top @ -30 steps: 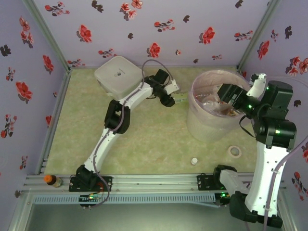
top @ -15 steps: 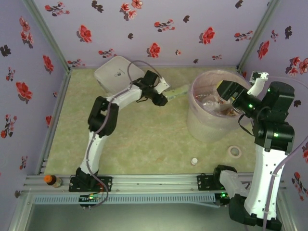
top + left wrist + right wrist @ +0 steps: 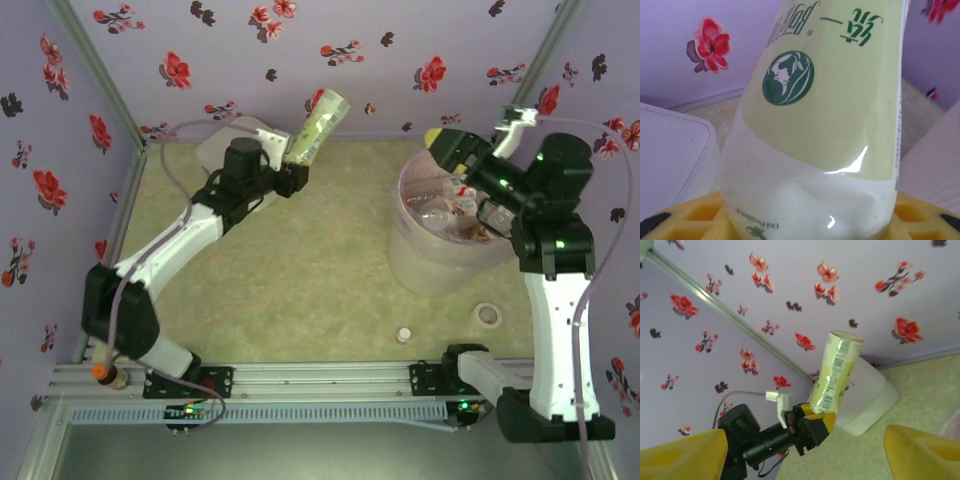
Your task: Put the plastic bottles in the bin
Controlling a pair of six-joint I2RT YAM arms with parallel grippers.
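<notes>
A pale-green-labelled bottle (image 3: pixel 320 122) is held aloft, tilted up and to the right, its lower end clamped in the left gripper (image 3: pixel 293 163). A round green logo and a barcode are seen on its wrap. The bin (image 3: pixel 425 262), a translucent bucket lined in pale pink, is stood at the right of the table, with several clear bottles (image 3: pixel 447 213) heaped inside. An orange-capped bottle (image 3: pixel 105 374) is spotted by the near-left rail.
</notes>
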